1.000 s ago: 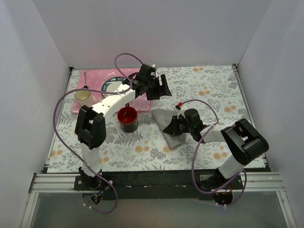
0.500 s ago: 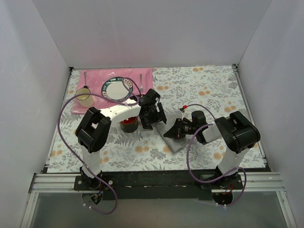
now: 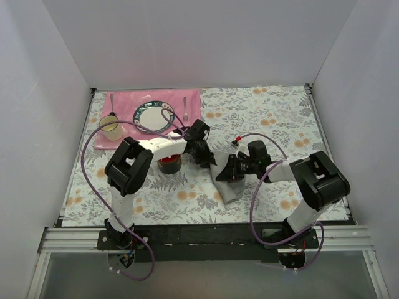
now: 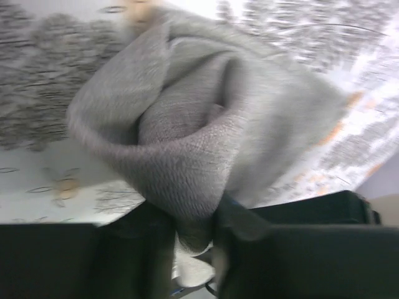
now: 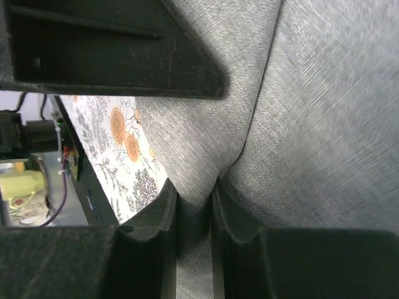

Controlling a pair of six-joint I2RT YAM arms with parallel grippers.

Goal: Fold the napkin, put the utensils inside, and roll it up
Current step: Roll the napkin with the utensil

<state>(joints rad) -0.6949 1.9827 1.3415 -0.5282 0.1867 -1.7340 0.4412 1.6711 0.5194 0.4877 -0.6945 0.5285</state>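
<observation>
While both arms are reaching toward the centre of the overhead view, the left gripper is pinching a bunched fold of the plain mid-grey soft cloth napkin. Its wrist view is blurred. It is showing the two dark fingers at the bottom edge closing on a hanging tuck of the napkin, while the rest of the cloth is billowing up through the middle of the frame. The floral-patterned tablecloth is showing behind it.

The right gripper is sitting just below and to the right of the left one, very near it, and is likewise clamping cloth. In its wrist view the black fingers are pressing together on a narrow ridge of the napkin at the bottom centre, and the weave is filling most of the frame. A black flat-sided part, which cannot be identified for certain, is crossing the upper left of that view.

From above, the napkin is lying crumpled just right of centre, trailing from the two grippers toward the lower middle. Just left of the left gripper a dark round mug with a red inside is standing, partly under the white arm. In the upper left a pink rectangular placemat is carrying four things:
- a round white plate with a dark rim
- a slim silver piece of cutlery to the plate's right
- another slim utensil to the plate's left
- a small cream cup at the mat's lower left corner
</observation>
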